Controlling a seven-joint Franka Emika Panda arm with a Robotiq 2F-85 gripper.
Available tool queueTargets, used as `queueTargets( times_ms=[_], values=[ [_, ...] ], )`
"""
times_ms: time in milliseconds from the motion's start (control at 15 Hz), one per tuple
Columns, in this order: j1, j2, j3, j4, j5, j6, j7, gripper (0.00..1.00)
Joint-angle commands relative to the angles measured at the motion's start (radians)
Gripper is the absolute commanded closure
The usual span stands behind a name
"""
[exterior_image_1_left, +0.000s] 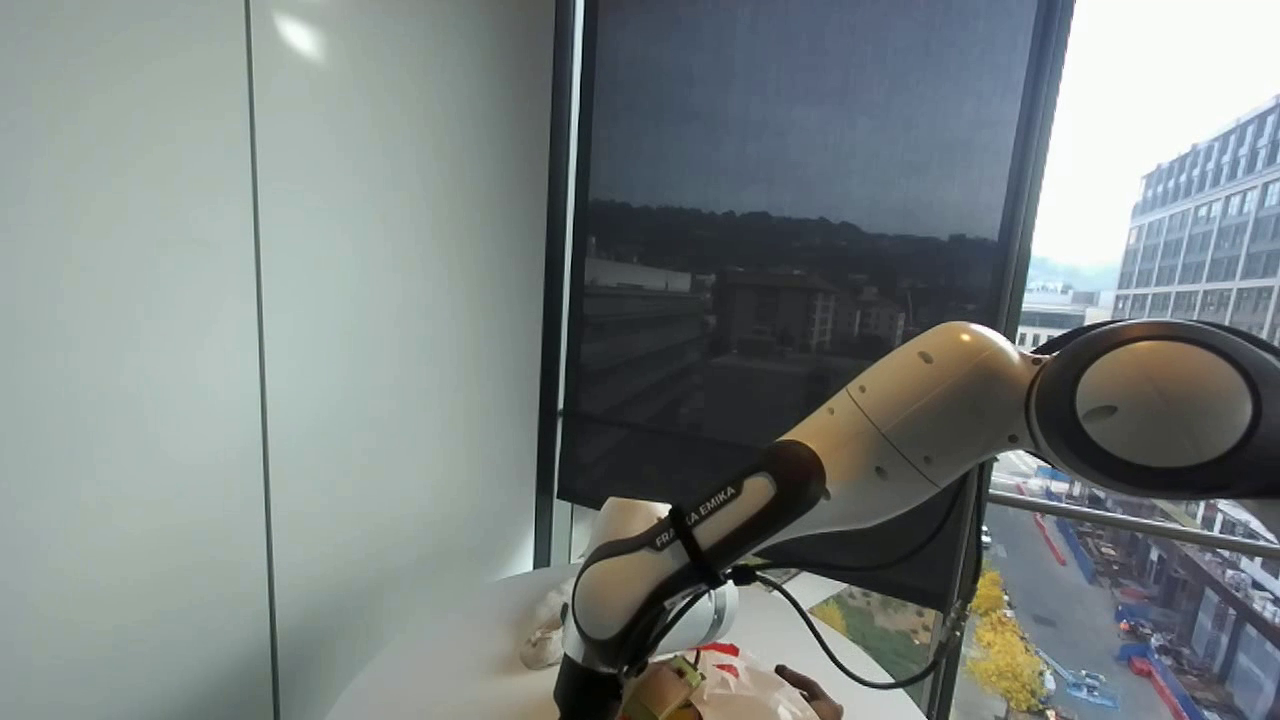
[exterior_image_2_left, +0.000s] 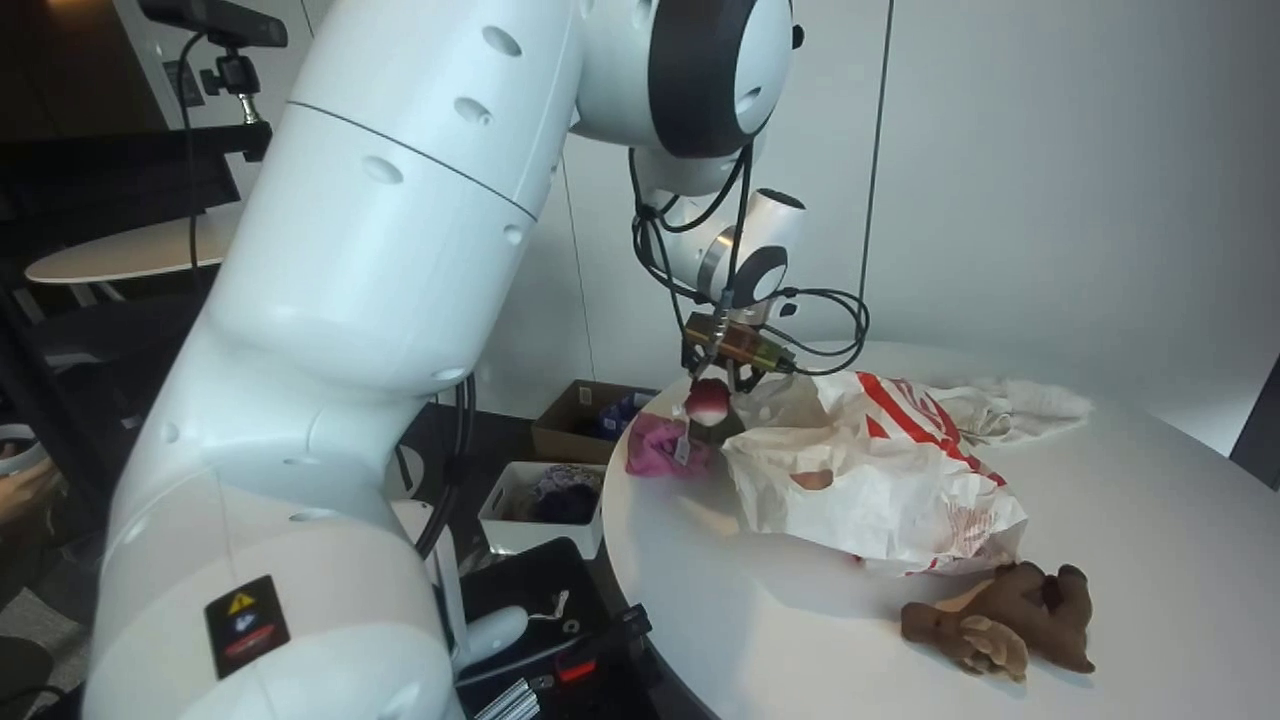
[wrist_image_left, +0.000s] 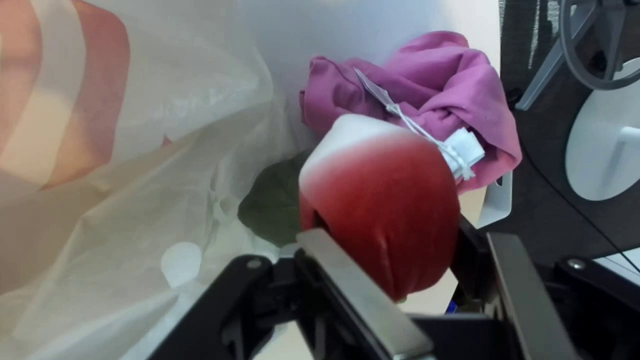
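Red-and-white soft thing (wrist_image_left: 385, 195) pokes out between the parted fingers (wrist_image_left: 370, 295) of our gripper (wrist_image_left: 402, 237), but we can't tell if they squeeze it.

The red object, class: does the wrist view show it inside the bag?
No: the red object is between the fingers of the end effector, outside the bag.

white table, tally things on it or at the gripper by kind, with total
Bag: 1
Cloths: 2 (pink cloth, whitish cloth)
Brown plush animal: 1
Red-and-white object: 1
Total: 5
Uncounted: green leaf shape, maybe part of something counted.
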Motion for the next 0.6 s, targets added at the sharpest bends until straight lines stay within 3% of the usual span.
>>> queueTargets(
  times_ms=[0, 133, 533],
  values=[
    [-0.025, -0.008, 0.028, 0.005, 0.029, 0.016, -0.007, 0.07],
    [-0.034, -0.022, 0.032, -0.004, 0.034, 0.023, -0.010, 0.00],
    [-0.080, -0.064, 0.020, -0.045, 0.045, 0.042, -0.004, 0.00]
  ],
)
